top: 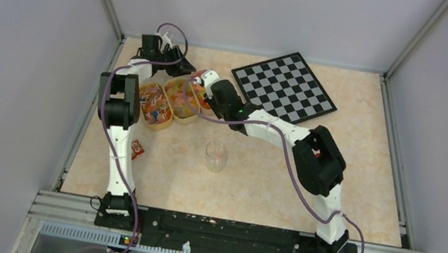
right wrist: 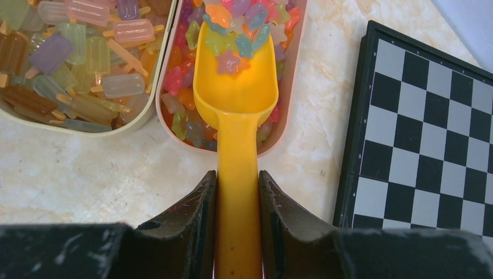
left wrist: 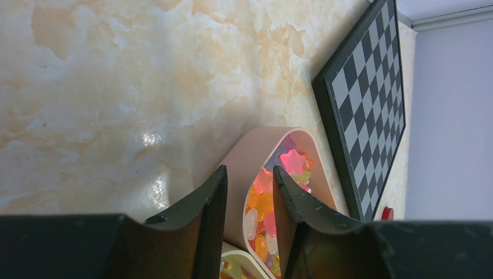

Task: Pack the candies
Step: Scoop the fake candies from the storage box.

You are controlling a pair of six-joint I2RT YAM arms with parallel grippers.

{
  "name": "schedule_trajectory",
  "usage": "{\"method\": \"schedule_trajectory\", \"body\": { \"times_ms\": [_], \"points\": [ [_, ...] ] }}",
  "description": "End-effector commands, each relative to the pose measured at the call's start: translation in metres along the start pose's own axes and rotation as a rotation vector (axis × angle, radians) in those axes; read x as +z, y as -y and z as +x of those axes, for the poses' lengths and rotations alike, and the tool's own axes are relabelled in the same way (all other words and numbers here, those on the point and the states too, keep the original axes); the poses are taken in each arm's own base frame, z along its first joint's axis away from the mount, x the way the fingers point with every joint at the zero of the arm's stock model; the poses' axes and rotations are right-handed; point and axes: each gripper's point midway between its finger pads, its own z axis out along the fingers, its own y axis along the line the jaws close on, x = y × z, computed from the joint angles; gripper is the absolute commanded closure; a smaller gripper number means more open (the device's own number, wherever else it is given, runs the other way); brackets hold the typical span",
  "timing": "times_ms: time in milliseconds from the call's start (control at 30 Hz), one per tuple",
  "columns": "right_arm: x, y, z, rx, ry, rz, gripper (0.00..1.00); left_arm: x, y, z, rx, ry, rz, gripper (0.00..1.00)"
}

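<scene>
Currently the right arm [top: 275, 130] is bent at a high elbow and stretched leftward and away across the table [top: 253, 179]. The right gripper [right wrist: 237, 177] is clamped shut on the handle of a yellow-orange scoop [right wrist: 235, 99], which is held straight out ahead of the fingers. The scoop's bowl is set in a pink oval tray [right wrist: 295, 81] just ahead of the gripper. Small star-shaped candies [right wrist: 235, 35] in pink, orange, yellow, green and purple are heaped at the front of the bowl, and more are seen loose in the tray on both sides of it. Ahead and to the left of this gripper, a cream tray [right wrist: 125, 129] filled with lolly-shaped candies is placed just beside the pink one. A chessboard [right wrist: 418, 133] is laid to the gripper's right.

The left arm [top: 123, 106] is folded sharply at the elbow and extended to the far end of the trays. The left gripper [left wrist: 249, 174] is set astride the pink tray's end wall, with one finger outside it and the other inside among the candies. Its jaws are parted, and whether the wall is actually pinched cannot be told. A clear jar [top: 215, 156] is stood on the table well behind the right gripper.
</scene>
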Motion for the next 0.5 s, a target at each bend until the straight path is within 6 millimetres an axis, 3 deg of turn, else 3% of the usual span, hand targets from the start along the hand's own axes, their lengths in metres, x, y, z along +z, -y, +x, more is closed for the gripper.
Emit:
{"method": "schedule_trajectory", "body": {
  "times_ms": [0,467],
  "points": [
    [-0.0099,0.0163,-0.0247,0.046,0.081,0.022,1.0,0.0013,0.0076,-0.0096,0.029,0.019,0.039,0.6],
    [-0.0032,0.0196,-0.0156,0.072,0.129,0.027,1.0,0.0023,0.0043,-0.0051,0.02,0.007,0.033,0.61]
  ]
}}
